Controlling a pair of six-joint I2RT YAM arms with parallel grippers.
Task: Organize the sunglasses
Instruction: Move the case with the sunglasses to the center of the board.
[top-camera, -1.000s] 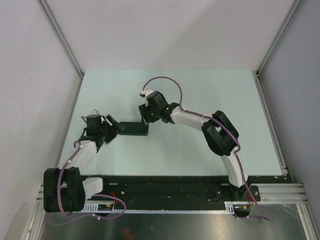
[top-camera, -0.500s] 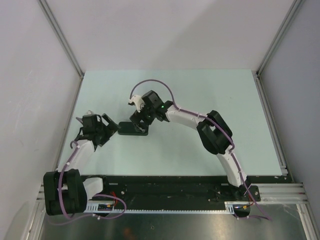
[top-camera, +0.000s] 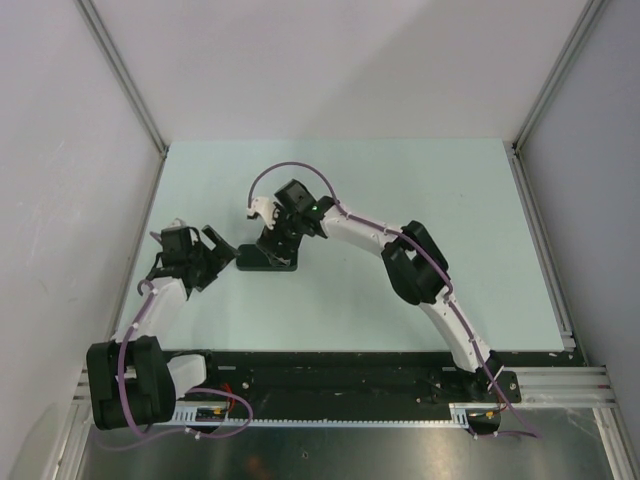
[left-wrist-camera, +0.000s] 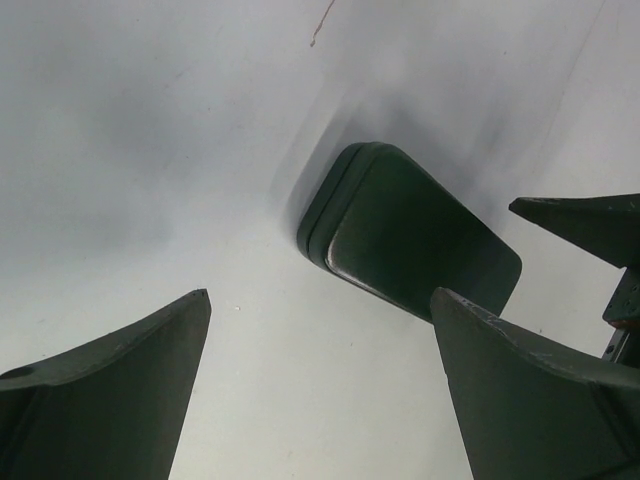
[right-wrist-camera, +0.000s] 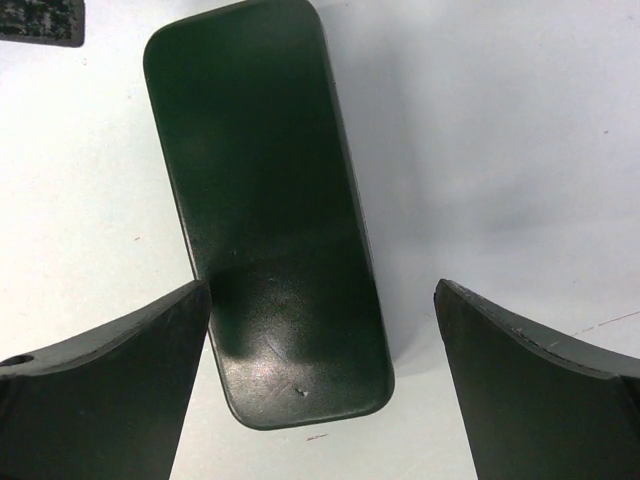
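**Pale Green Table: Both Grippers Open at the Closed Case**

Pale green table (top-camera: 403, 312) fills the work area, enclosed by plain grey walls (top-camera: 330, 70) on three sides.

1. Near edge: both arm bases are bolted to a black rail (top-camera: 340, 375) along the front of the table.
2. Left gripper (top-camera: 222, 250): it sits at the left of the table, pointing right toward the case. Its fingers (left-wrist-camera: 120, 390) stand wide apart and hold nothing. In the left wrist view, bare table shows between them and the case lies just beyond their tips.
3. Case (top-camera: 262, 260): a black oblong case with rounded corners lies flat on the table, lid shut. Its seam line shows in the left wrist view (left-wrist-camera: 410, 240).
4. Right gripper (top-camera: 272, 243): it hangs directly over the case, reaching in from the right. Its fingers (right-wrist-camera: 110, 390) are spread wide, one on each side of the near end of the case (right-wrist-camera: 270, 200). Whether they touch it cannot be told.
5. Sunglasses: not visible in any view.
6. A purple cable (top-camera: 290, 175) arcs over the right wrist.
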